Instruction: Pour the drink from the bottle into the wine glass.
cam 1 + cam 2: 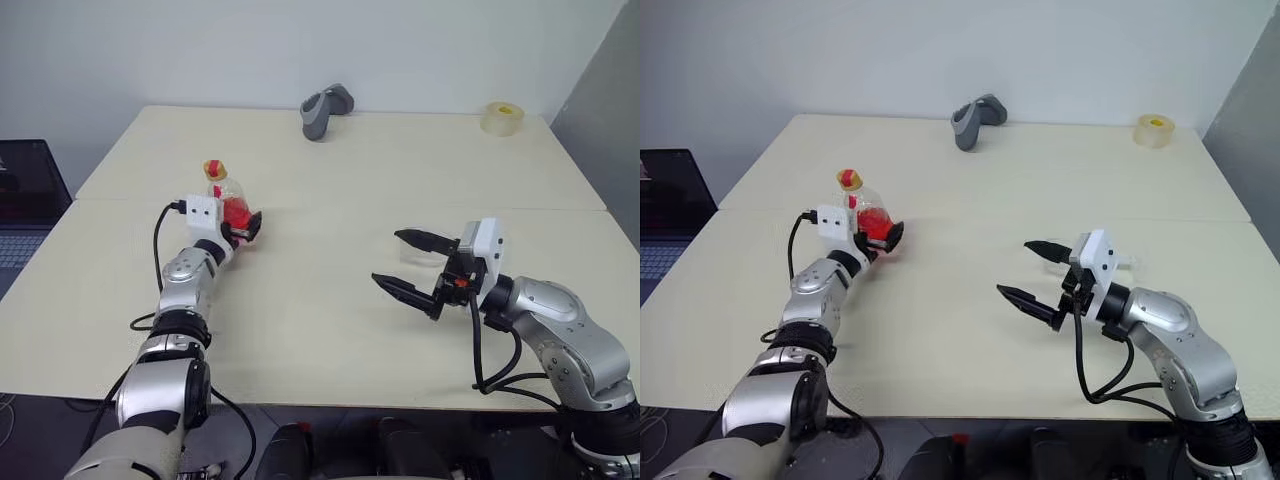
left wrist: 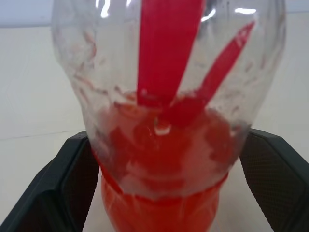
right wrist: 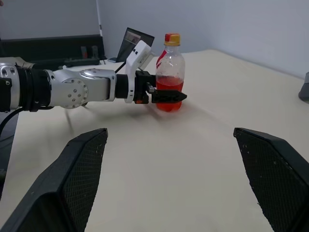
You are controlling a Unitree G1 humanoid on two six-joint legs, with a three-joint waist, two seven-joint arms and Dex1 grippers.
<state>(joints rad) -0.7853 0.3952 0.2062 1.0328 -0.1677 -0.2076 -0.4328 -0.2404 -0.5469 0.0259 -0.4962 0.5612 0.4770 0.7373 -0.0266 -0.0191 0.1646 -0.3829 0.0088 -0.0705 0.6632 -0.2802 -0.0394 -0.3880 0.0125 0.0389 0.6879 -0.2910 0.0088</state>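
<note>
Hanging over the near table (image 1: 330, 330), right gripper (image 1: 405, 265) with fingers spread wide, holding nothing. Farther off, standing upright on the table, bottle (image 3: 169, 72) (red drink (image 3: 168, 92) low inside) sitting between the wide-spread fingers of the left gripper (image 3: 166, 96).

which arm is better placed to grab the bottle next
Left. The left gripper already has its open fingers on either side of the bottle, which stands upright with its cap on. The right gripper hangs open over the table, well apart from it.
</note>
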